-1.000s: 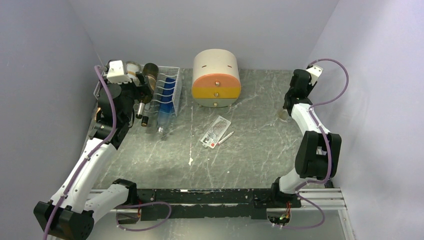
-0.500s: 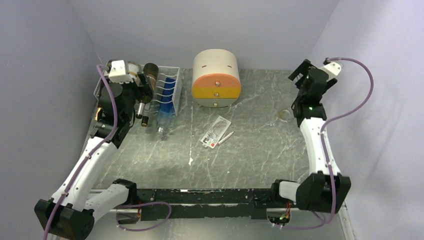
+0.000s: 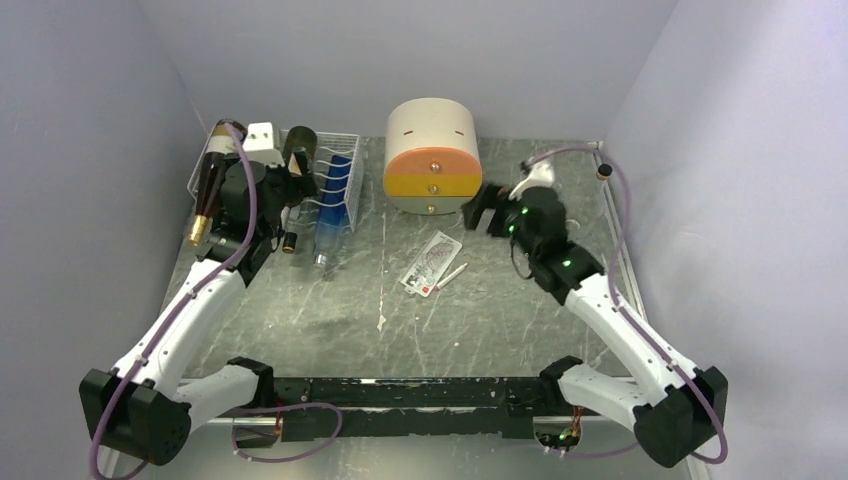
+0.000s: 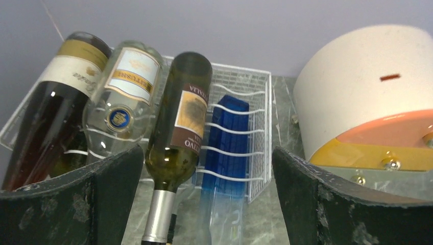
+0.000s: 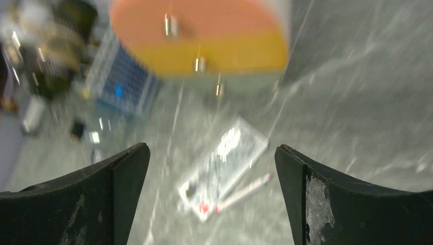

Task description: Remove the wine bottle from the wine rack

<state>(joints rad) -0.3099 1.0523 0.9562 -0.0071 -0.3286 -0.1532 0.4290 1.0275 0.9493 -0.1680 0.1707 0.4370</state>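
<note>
The white wire wine rack [image 3: 349, 141] [image 4: 257, 104] stands at the back left and holds several bottles lying down. In the left wrist view they are a dark one [image 4: 48, 115], a clear one [image 4: 125, 97], a green wine bottle [image 4: 181, 120] with a silver neck, and a blue one [image 4: 227, 140]. My left gripper [image 3: 293, 190] [image 4: 207, 204] is open at the rack's front. The green bottle's neck lies between its fingers, close to the left one, and is not gripped. My right gripper [image 3: 480, 212] [image 5: 212, 199] hangs open and empty over the table's middle.
A round cream-and-orange drawer cabinet [image 3: 432, 155] [image 4: 367, 102] stands right of the rack, close to my right gripper. A flat printed packet [image 3: 430, 262] [image 5: 224, 158] and a pen [image 3: 450, 277] lie on the marble table [image 3: 520, 320]. Walls close in the left, back and right.
My right arm swung from the far right corner to the middle near the cabinet, and its jaws opened. My left wrist shifted right at the rack, uncovering the dark bottle.
</note>
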